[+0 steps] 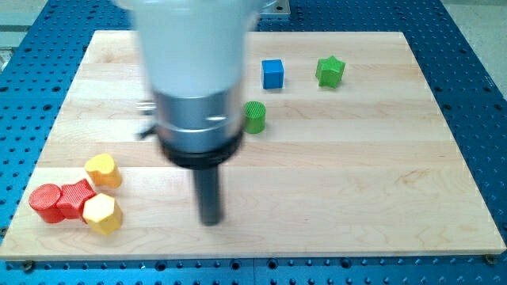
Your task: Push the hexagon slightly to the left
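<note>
Yellow hexagon point(102, 213) lies squat, touching red block point(75, 198); my tip point(210, 221) well right.

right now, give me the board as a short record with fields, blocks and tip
tip: my tip, near the view's bottom, right of the yellow hexagon, apart from it
target: yellow hexagon, lower left, touching the red star-like block
cluster: red cylinder, yellow block
upper blocks: blue cube, green star, green cylinder
surface: wooden board
</note>
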You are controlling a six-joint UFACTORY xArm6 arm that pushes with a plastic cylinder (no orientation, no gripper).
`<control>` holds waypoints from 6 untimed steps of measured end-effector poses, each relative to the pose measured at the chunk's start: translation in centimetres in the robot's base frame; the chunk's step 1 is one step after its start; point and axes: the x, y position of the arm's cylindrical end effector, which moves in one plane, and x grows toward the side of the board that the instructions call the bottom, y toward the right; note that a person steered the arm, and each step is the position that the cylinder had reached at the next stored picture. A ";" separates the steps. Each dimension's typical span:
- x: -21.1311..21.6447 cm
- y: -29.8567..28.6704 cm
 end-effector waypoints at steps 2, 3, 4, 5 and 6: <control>2.4 -10.4; 3.8 -8.5; 3.8 -9.3; 3.7 -7.8; -0.7 -2.0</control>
